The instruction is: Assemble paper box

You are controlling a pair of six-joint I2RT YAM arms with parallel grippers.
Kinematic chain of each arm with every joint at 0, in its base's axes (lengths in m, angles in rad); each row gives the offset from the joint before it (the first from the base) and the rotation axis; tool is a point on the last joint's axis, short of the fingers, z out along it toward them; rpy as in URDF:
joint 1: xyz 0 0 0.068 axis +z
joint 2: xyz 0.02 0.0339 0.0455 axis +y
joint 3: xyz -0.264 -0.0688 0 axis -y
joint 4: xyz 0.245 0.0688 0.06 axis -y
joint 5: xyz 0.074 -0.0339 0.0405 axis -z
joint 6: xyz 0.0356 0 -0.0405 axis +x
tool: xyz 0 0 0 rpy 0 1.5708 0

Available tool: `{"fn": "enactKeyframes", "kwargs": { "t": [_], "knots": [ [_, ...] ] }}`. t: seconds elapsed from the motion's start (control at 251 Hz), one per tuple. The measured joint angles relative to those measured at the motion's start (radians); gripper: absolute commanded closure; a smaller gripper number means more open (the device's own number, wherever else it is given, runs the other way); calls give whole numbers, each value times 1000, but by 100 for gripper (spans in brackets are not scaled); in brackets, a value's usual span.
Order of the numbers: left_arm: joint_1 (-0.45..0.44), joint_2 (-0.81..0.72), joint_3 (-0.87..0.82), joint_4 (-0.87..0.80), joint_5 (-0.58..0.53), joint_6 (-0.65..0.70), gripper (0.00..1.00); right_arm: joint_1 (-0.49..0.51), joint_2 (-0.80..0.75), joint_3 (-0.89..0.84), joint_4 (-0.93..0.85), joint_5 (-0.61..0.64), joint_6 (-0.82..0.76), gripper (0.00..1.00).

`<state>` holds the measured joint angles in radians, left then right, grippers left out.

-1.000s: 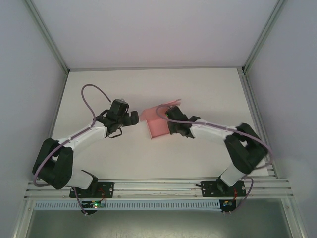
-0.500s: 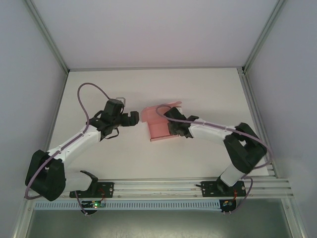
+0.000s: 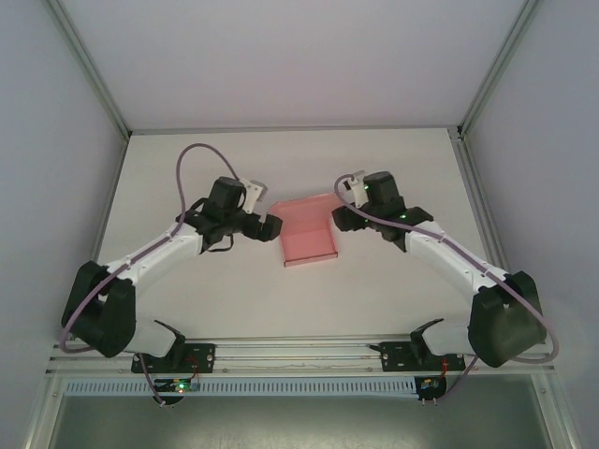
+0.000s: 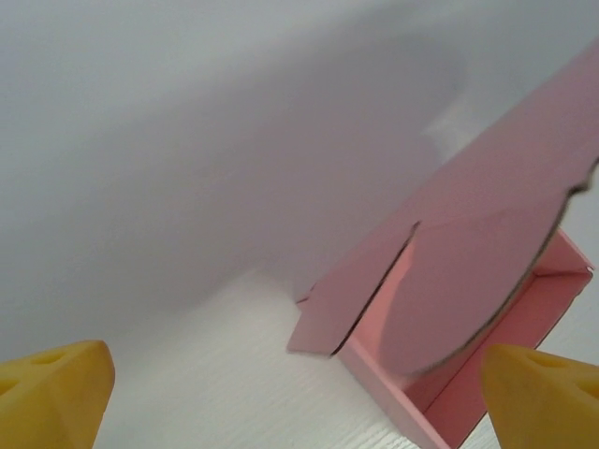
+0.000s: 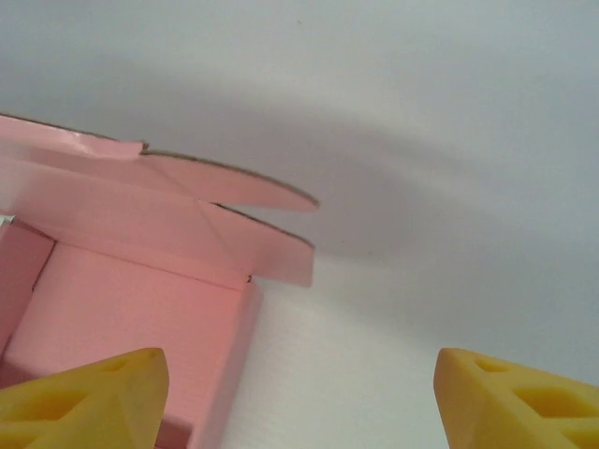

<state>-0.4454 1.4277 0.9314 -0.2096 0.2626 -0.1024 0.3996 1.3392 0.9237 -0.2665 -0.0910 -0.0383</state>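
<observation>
step: closing lid | box [image 3: 309,239] is sitting half-folded mid-table [image 3: 402,168], flaps standing up | left gripper [image 3: 271,227] is hovering open, empty, at its left edge | right gripper [image 3: 339,218] is hovering open, empty, just right | tip: steady the base, press near creases

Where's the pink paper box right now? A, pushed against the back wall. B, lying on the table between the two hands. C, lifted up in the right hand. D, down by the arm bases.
B: the paper box lies on the table, with the left hand and the right hand open on either side of it.
</observation>
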Motion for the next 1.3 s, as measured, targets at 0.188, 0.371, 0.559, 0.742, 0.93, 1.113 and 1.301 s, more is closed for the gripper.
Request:
{"fn": "enactKeyframes", "kwargs": {
  "t": [0.188,0.371,0.559,0.742,0.93,1.113,1.301],
  "knots": [
    [-7,99,105,-39,19,99,33,-90,112,158,-36,-219,-305,27],
    [-7,156,156,-75,34,175,52,-103,300,327,-157,-332,-517,34],
    [-7,193,177,-104,46,217,72,-103,414,409,-297,-380,-628,72],
    [-25,202,200,-111,19,210,96,-101,415,409,-323,-397,-615,100],
    [-100,203,213,-88,-148,86,100,-63,371,375,-236,-256,-373,100],
    [-151,222,227,-12,-354,-142,100,44,277,214,43,-3,24,100],
    [-158,286,209,95,-495,-346,100,174,266,72,270,245,308,100]
  ]
}}
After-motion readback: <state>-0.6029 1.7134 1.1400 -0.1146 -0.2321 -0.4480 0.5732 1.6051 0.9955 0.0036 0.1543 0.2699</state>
